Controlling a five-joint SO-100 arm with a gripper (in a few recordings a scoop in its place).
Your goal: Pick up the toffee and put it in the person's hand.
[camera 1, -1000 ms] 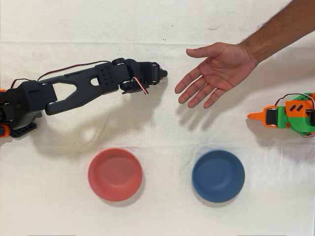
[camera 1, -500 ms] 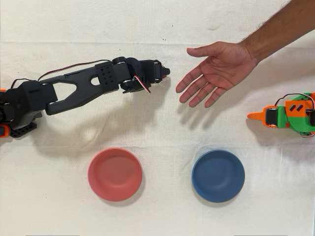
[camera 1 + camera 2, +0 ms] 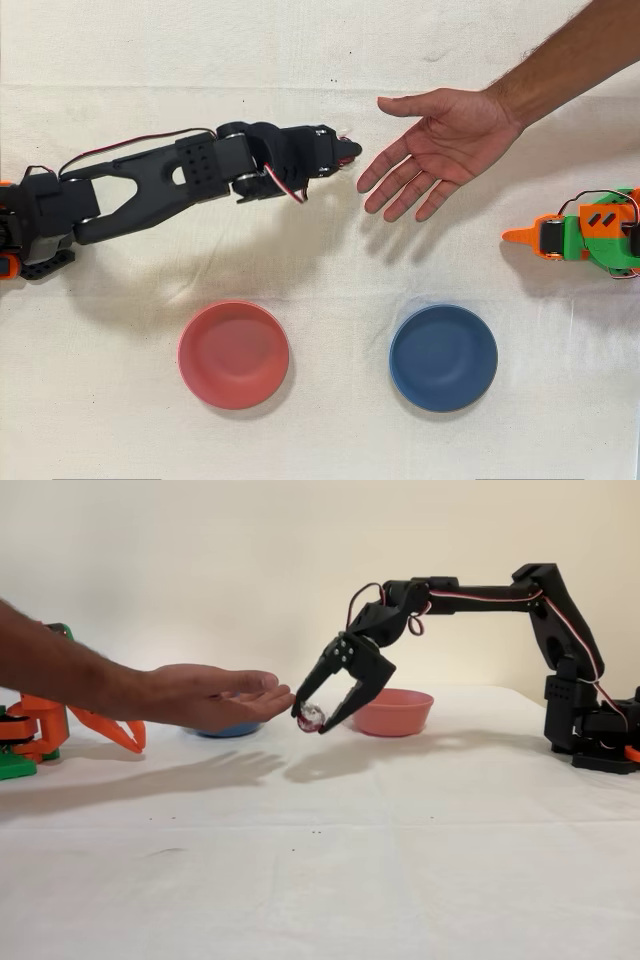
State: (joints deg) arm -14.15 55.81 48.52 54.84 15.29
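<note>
gripper [image 3: 312, 718] clamped on toffee [image 3: 311, 717] | hung just short of person's hand [image 3: 215, 695] (fingertips near) | should advance over palm before releasing

Two bowls are sitting on the tabletop [image 3: 320, 420], which is lying under a pale, creased cloth. In the overhead view the pinkish-red bowl [image 3: 233, 354] is resting at the left and the blue bowl [image 3: 443, 357] at the right, well apart, both upright. From the fixed view they are swapping sides, the blue one peeking out low at the left. The idle orange arm [image 3: 585, 236] is sitting at the right edge overhead.
</note>
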